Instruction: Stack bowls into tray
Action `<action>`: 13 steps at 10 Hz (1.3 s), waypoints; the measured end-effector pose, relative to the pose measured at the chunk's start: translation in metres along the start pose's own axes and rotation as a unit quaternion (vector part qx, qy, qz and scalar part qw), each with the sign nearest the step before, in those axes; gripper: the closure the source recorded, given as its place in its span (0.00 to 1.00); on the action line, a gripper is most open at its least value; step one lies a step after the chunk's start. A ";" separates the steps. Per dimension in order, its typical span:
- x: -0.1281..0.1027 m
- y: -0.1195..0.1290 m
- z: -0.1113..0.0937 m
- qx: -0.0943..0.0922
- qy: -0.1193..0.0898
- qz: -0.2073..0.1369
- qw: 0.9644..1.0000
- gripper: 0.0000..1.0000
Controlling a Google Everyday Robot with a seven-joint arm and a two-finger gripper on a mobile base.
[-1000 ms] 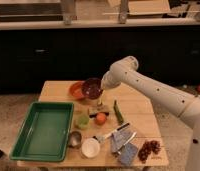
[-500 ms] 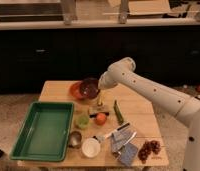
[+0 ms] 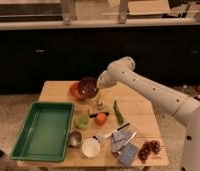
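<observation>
The gripper (image 3: 99,88) sits at the maroon bowl (image 3: 87,86)'s right rim; I cannot tell its grip. The tray (image 3: 24,150) lies at seven o'clock.

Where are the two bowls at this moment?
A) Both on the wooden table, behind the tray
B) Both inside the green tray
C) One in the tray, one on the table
A: the maroon bowl and orange bowl sit together on the table beside the end effector; the green tray holds nothing.
</observation>
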State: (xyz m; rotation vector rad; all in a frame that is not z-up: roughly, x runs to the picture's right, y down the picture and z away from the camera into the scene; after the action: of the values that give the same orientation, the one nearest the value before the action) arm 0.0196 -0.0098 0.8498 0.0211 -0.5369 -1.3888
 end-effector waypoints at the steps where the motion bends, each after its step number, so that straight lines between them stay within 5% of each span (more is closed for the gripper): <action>1: 0.001 -0.002 0.003 0.002 -0.003 0.002 1.000 1.00; 13: 0.024 -0.032 0.059 0.049 -0.034 0.017 0.998 1.00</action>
State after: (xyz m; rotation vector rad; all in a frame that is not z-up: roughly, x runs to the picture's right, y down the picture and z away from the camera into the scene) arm -0.0304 -0.0211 0.8997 0.0426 -0.6592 -1.3323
